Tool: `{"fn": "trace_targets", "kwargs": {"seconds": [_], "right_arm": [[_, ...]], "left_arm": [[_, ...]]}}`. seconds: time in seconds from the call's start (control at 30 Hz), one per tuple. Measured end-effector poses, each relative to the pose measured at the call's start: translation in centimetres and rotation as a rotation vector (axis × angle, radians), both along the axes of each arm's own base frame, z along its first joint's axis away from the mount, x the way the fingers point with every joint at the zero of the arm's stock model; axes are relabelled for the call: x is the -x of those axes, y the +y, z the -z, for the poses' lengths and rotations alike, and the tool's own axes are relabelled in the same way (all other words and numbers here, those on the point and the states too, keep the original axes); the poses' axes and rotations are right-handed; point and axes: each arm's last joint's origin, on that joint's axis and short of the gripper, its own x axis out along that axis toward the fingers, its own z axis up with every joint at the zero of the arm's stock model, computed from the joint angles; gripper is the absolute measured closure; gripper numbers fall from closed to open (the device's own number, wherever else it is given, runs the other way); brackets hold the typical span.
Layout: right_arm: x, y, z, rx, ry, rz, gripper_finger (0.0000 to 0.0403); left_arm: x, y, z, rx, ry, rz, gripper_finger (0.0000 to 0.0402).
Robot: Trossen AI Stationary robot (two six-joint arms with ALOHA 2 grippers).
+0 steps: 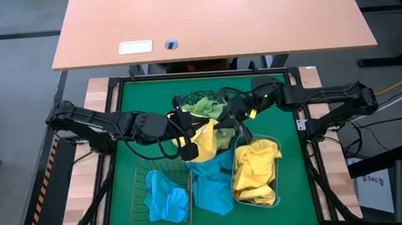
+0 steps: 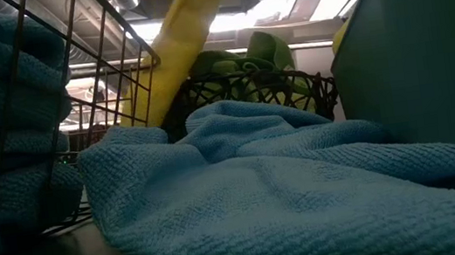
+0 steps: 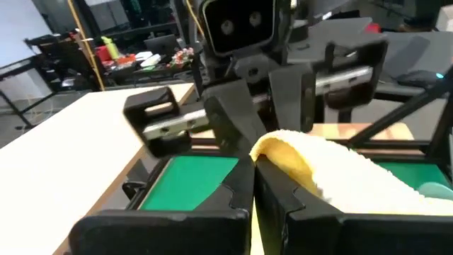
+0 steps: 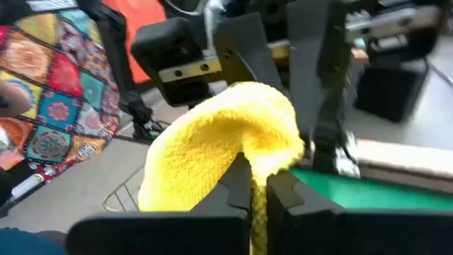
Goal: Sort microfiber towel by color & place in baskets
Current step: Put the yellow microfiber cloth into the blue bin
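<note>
From overhead I see both arms meeting over the middle of the green mat (image 1: pixel 133 118). My left gripper (image 1: pixel 187 151) is clamped shut on a yellow towel (image 1: pixel 205 142), and my right gripper (image 1: pixel 243 127) is pinched shut on the same towel from the other side; each wrist view shows that arm's own fingers (image 3: pixel 244 191) closed with yellow cloth between them and the other gripper just beyond.

The towel hangs above the gap between the black mesh bowl (image 1: pixel 198 98), which holds green towels (image 1: pixel 206 108), and the two front containers. The copper wire basket (image 1: pixel 138 204) sits at the mat's front left with a blue towel (image 1: pixel 166 196) in it. The plastic tub (image 1: pixel 275 193) at front right is heaped with yellow towels (image 1: pixel 256 171). Another blue towel (image 1: pixel 212 185) lies on the mat between basket and tub, touching both, so there is little bare mat there. The mat's left and right margins stay open.
</note>
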Motion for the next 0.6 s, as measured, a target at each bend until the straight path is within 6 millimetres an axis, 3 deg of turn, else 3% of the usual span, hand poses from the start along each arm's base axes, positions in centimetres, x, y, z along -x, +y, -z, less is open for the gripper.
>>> {"fn": "trace_targets", "kwargs": {"seconds": [0.23, 0.33, 0.6], "right_arm": [[3.0, -0.1, -4.9, -0.061, 0.156, 0.062, 0.0395], [4.7, 0.1, -8.0, -0.062, 0.147, 0.052, 0.0399], [8.7, 0.0, -13.3, -0.121, 0.163, 0.092, 0.0399]], "left_arm": [[0.0, 0.6, 0.1, -0.014, 0.015, -0.056, 0.0401], [0.0, 1.0, 0.2, -0.018, 0.017, -0.079, 0.0401], [0.0, 1.7, 0.7, -0.033, 0.079, -0.091, 0.0401]]}}
